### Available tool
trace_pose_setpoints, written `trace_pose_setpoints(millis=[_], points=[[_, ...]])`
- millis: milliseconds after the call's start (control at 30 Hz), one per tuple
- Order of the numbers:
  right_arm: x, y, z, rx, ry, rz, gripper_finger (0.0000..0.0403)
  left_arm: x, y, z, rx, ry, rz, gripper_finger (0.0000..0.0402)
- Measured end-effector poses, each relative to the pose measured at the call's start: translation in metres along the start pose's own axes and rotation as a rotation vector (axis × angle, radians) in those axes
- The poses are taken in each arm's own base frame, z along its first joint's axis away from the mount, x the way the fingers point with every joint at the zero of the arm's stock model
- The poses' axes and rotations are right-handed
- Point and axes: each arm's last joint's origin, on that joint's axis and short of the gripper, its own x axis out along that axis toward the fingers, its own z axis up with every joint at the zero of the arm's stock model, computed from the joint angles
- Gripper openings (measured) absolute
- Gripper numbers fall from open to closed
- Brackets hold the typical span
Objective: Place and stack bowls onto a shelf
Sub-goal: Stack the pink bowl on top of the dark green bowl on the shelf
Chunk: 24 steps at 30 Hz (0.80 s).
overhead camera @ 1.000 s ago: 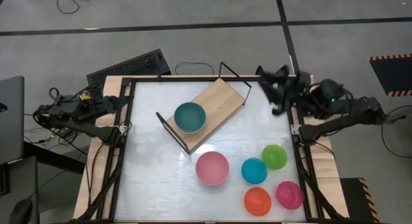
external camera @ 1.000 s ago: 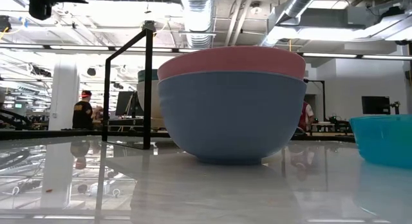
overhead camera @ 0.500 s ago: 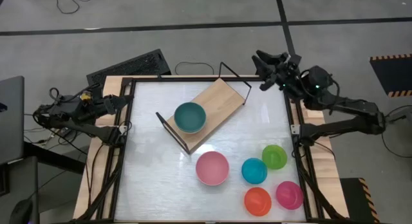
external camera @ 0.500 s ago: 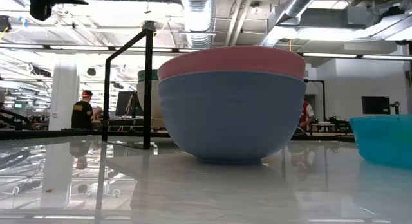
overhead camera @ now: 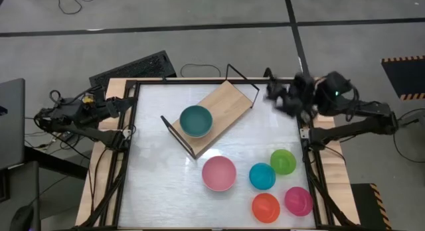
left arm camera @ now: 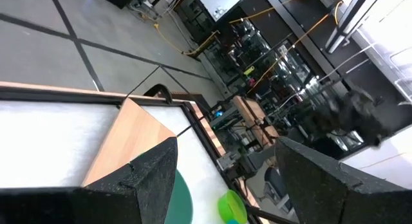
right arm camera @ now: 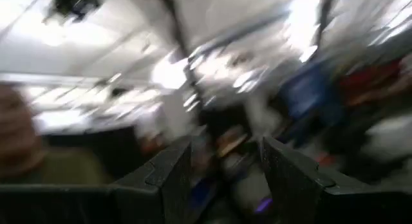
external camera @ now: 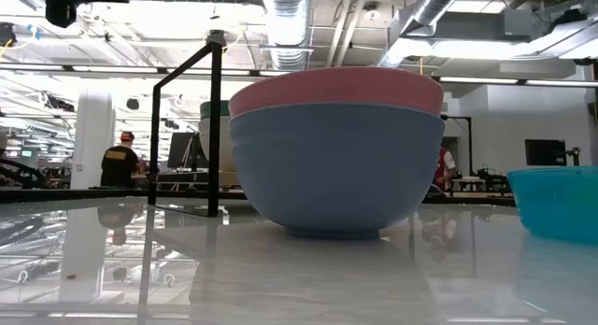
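High view, teal bowl [overhead camera: 196, 121] on shelf [overhead camera: 222, 108], right gripper [overhead camera: 282, 98] parted, empty, beside shelf's far end

Two dark jointed arms [overhead camera: 358, 121] with black cables.

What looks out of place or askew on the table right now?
The shelf lies diagonally rather than square to the table edges, with only the teal bowl on it. The pink bowl and four small bowls remain upright on the table. Nothing looks spilled or damaged.
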Motion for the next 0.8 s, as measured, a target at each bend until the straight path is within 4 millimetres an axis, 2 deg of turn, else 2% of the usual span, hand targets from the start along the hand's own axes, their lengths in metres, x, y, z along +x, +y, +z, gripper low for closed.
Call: trace_pose_setpoints(millis=[67, 167, 267, 433, 633, 800], points=[[0.006, 0.009, -0.016, 0.053, 0.102, 0.031, 0.0212, 0.000, 0.000, -0.001, -0.010, 0.016, -0.004, 0.0245], [0.015, 0.016, -0.035, 0.054, 0.169, -0.024, 0.0212, 0.000, 0.000, -0.001, -0.016, 0.020, -0.011, 0.0245], [0.023, 0.019, -0.045, 0.075, 0.163, -0.086, 0.0212, 0.000, 0.000, -0.001, -0.018, 0.021, -0.014, 0.0245], [0.031, 0.023, -0.057, 0.116, 0.192, -0.083, 0.0212, 0.000, 0.001, -0.002, -0.006, 0.031, -0.002, 0.0245], [0.037, 0.018, -0.068, 0.189, 0.210, -0.171, 0.0212, 0.000, 0.002, -0.002, -0.007, 0.038, -0.001, 0.0245], [0.043, 0.010, -0.091, 0.323, 0.292, -0.293, 0.0212, 0.000, 0.001, -0.003, -0.009, 0.057, -0.014, 0.0245]])
